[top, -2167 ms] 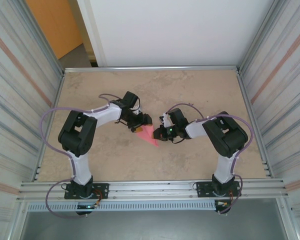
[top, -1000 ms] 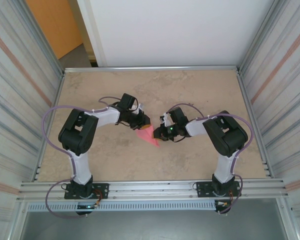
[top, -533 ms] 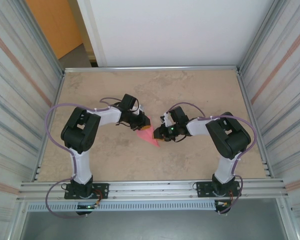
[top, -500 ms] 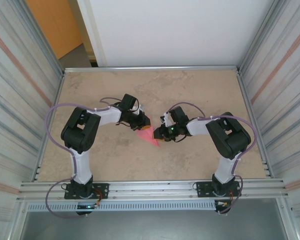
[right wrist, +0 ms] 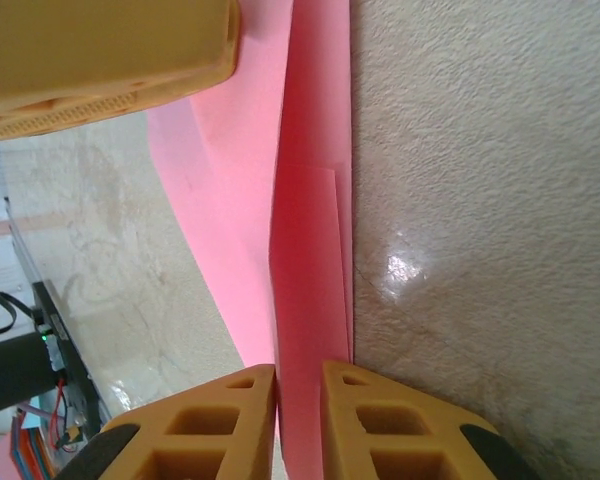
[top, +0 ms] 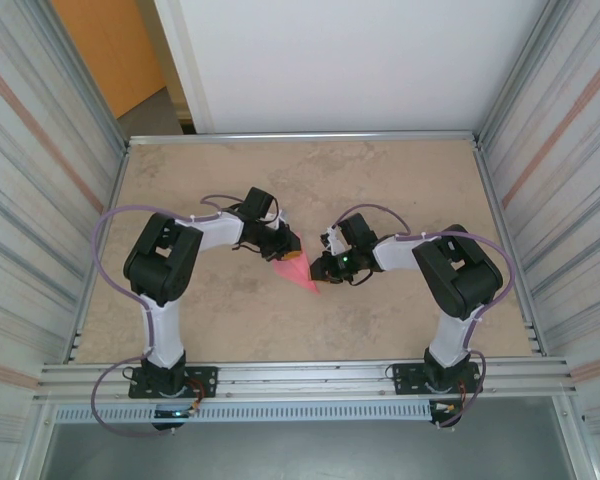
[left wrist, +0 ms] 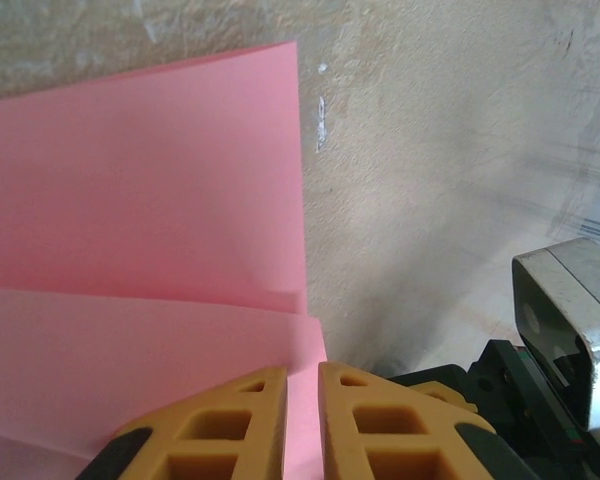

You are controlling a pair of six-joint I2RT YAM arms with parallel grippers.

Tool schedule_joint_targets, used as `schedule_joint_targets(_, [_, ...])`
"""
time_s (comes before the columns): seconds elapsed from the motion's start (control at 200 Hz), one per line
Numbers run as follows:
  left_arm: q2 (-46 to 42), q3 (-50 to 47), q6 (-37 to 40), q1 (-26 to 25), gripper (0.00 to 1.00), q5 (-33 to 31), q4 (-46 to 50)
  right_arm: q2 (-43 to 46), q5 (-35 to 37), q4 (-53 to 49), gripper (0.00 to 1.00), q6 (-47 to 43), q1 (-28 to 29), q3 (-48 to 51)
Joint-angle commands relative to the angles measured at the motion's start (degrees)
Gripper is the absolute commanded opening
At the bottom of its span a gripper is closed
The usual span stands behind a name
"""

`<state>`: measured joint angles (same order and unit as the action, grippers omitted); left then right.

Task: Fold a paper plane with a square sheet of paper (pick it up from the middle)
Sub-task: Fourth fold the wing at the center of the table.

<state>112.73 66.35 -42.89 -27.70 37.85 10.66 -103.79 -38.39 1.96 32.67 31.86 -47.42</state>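
Two part-open grippers at one paper plane [top: 298, 272], mid-table.
The left gripper [left wrist: 302, 372] has its yellow fingers [left wrist: 380, 410] slightly apart around a pink edge. The right gripper [right wrist: 300, 372] likewise has a folded layer between its pads. The plane sits between both arms on the mottled table [top: 410, 190], with its narrow tip pointing toward the arm bases.

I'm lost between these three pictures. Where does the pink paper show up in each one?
Top external: the pink paper lies mid-table, between the two arms' tips.
Left wrist: the pink paper covers the left half, running down between the left orange fingers.
Right wrist: the pink paper is a tall strip up the middle, rising from the right orange fingers.
Shared landmark: the speckled beige table under the paper.
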Motion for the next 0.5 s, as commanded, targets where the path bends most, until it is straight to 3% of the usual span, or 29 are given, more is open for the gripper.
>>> schedule_joint_targets(0.0, [0.91,1.46,0.01,0.02,0.18,-0.49,1.59,-0.88,1.65,-2.51,0.17,-1.18,0.07,0.53])
schedule_joint_targets(0.356, [1.51,1.85,0.52,0.11,0.18,-0.40,1.88,-1.64,1.44,-2.03,0.13,-0.64,-0.26,1.08])
schedule_joint_targets(0.496, [1.83,2.24,0.79,0.28,0.18,-0.65,2.40,-0.84,0.81,-1.95,0.16,-0.58,-0.56,1.11])
